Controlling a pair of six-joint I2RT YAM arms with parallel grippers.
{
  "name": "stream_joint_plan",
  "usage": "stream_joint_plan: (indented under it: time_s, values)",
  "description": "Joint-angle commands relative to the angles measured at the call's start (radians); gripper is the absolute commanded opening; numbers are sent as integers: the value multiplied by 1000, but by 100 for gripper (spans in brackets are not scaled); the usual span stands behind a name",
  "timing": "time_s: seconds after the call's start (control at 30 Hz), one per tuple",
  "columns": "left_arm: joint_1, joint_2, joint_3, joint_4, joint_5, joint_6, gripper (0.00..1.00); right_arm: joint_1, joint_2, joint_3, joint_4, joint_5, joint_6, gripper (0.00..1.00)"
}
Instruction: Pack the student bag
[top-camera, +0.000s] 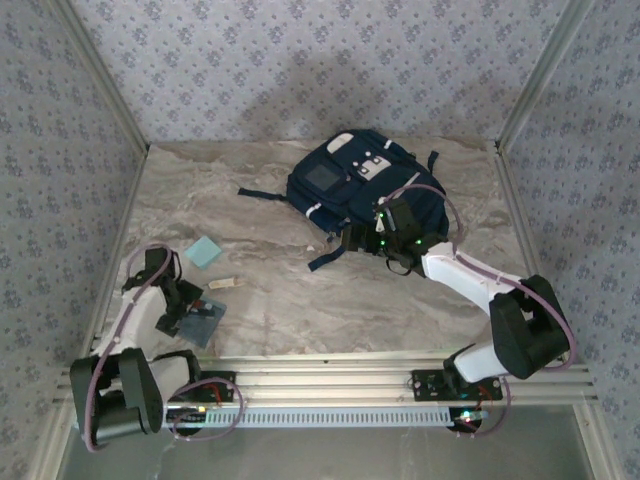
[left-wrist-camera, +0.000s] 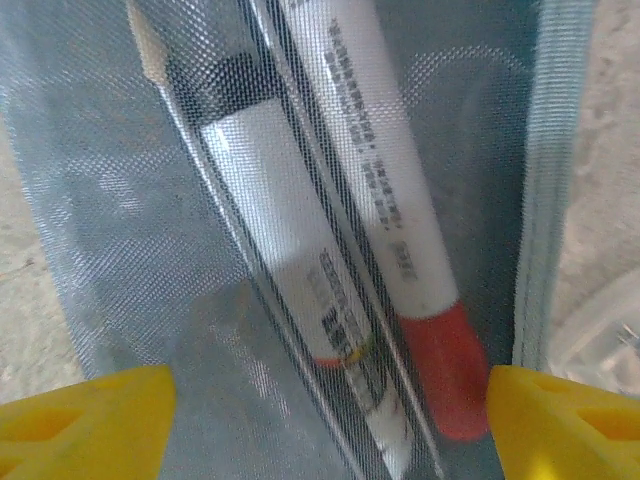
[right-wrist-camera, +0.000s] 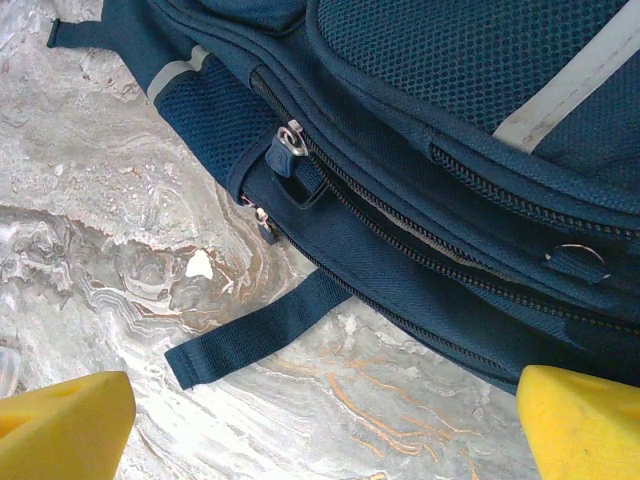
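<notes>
The student bag (top-camera: 355, 185), navy with white trim and a grey front panel, lies at the back middle of the marble table. My right gripper (top-camera: 385, 240) hovers at its near edge, open. In the right wrist view the gripper (right-wrist-camera: 325, 430) is over bare table, beside the student bag (right-wrist-camera: 450, 120), its partly open zip, a zip pull (right-wrist-camera: 290, 140) and a loose strap (right-wrist-camera: 265, 325). My left gripper (top-camera: 190, 315) stands open low over a mesh pouch (top-camera: 207, 322) at the near left. Through the pouch (left-wrist-camera: 120, 230) show a red-capped marker (left-wrist-camera: 445, 370) and a white marker (left-wrist-camera: 280, 250), between the yellow fingertips (left-wrist-camera: 85, 420) of the gripper (left-wrist-camera: 330, 430).
A light blue square pad (top-camera: 203, 251) and a small pale stick-like item (top-camera: 225, 284) lie on the table (top-camera: 300, 300) left of centre. Metal posts and patterned walls close in the sides and back. A clear round rim (left-wrist-camera: 600, 340) sits right of the pouch.
</notes>
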Motion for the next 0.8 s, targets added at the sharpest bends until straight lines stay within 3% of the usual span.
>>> stream_joint_plan:
  time_s: [0.0,0.13,0.2,0.4,0.5,0.7,0.77]
  values:
    - [5,55,-15,107,3,-23,81,-3,7,17,-10,-18,12,100]
    - [6,119,-20,169,17,-16,76,1,8,27,-14,-27,12,100]
    - [4,141,-26,193,22,-12,69,1,8,32,-17,-28,14,100]
    - [5,110,-30,185,1,19,26,4,5,37,-20,-31,19,100]
    - [5,48,-15,150,-26,30,24,7,6,43,-17,-38,19,100]
    - [5,-120,61,93,-31,25,3,12,13,70,3,-90,-1,100]
    - [3,-160,99,94,-15,9,1,13,12,81,3,-99,-10,100]
